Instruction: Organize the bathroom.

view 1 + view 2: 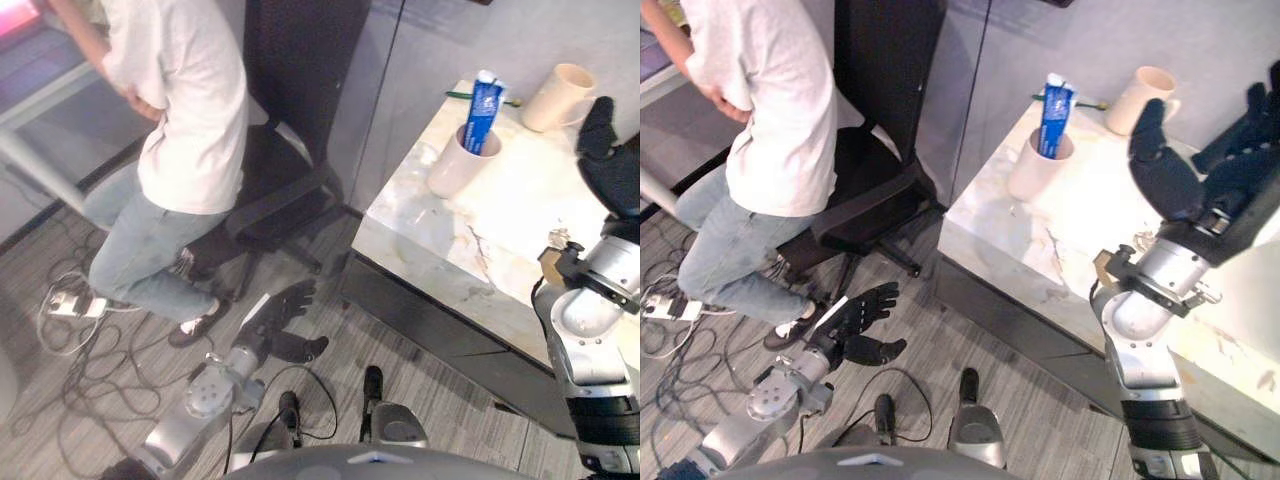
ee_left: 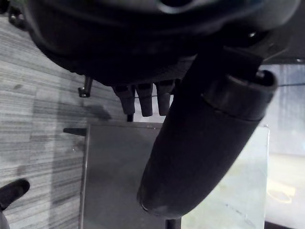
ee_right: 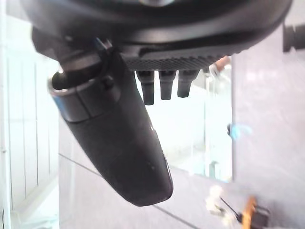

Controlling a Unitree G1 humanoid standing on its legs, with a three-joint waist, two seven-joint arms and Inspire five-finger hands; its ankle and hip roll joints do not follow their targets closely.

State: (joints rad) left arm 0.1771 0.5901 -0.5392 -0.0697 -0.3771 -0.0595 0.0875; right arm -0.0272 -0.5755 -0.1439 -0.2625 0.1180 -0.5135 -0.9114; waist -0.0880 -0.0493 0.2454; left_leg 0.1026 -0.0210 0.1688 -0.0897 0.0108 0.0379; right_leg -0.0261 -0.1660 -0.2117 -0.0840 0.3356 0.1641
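Right hand [image 1: 1185, 180] (fingers straight) above counter [image 1: 1080, 215]; toothpaste [image 1: 1054, 118] print unreadable.

I saw a sink basin in the counter [image 1: 1060, 215] by my right hand [image 1: 1180, 180], with only the cup [image 1: 1036, 168] and mug [image 1: 1140, 98] standing at the back.

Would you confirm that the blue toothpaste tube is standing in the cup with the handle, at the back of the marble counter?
Not quite: the blue toothpaste tube stands in the plain handleless cup, nearer the counter's left side. The cup with the handle sits behind it, and no tube stands in it. The left eye view shows this.
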